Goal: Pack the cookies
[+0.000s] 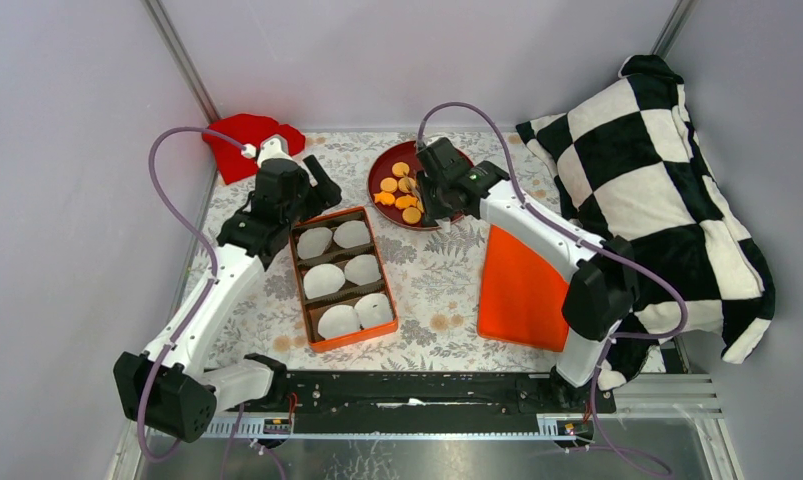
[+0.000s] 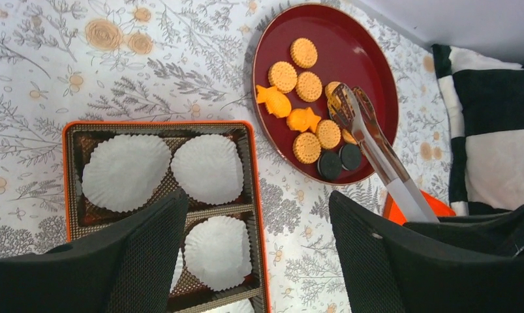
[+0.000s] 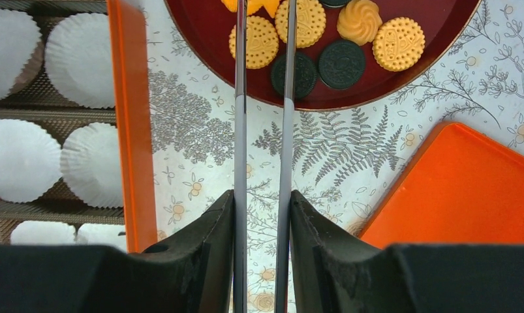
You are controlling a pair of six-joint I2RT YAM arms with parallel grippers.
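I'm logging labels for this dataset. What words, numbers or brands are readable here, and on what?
No readable text anywhere.
Cookies: embossed patterns, too small to read as letters.
Box, plate, tongs, lid: no print visible.

Through the centre of the top view, a strip of bare tablecloth lies open between the orange box on its left and the orange lid on its right. I could pass a claw there. It narrows toward the upper centre, where the red plate sits near the box's far corner.

My right gripper, clamped on the tongs, hangs over the plate's lower edge. My left gripper, jaws apart, crowds the box's far end.

The checkered pillow blocks the right side, and a red cloth fills the upper left corner.
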